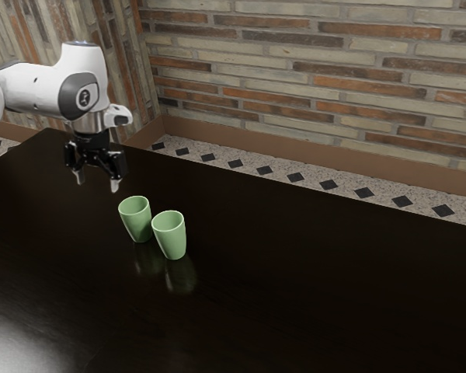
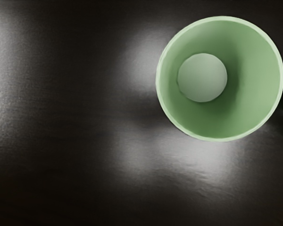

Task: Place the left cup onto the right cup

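Dark table (image 1: 311,295) holds left cup (image 1: 134,218) beside right cup (image 1: 168,234), contact unclear; gripper (image 1: 97,183) hangs released.

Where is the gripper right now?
The gripper hangs open above the dark table at the exterior view's left, just up-left of the left cup.

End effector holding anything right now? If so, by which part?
Nothing held. The end effector hangs open above the table, touching neither green cup; the nearer cup stands upright below it, the other cup beside that.
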Controlling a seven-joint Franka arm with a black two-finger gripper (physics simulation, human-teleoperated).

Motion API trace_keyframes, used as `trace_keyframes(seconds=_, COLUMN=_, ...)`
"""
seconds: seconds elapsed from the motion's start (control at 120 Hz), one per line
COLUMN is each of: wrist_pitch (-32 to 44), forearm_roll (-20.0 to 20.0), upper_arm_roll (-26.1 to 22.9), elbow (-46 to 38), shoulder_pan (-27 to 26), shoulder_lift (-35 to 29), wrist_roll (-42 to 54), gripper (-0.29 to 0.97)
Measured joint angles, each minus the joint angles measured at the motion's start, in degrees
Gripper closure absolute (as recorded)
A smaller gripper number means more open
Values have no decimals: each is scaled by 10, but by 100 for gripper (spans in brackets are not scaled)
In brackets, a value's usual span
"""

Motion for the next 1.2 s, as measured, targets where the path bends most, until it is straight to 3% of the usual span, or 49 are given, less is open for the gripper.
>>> trace_keyframes(seconds=0.5, wrist_pitch=64, forearm_roll=-1, upper_arm_roll=-1, elbow=3, shoulder_pan=10, shoulder_lift=41, wrist_roll=3, gripper=0)
trace_keyframes(seconds=1.2, wrist_pitch=114, forearm_roll=-33, upper_arm_roll=-11, elbow=10, shoulder_pan=18, shoulder_lift=92, wrist_roll=22, gripper=0)
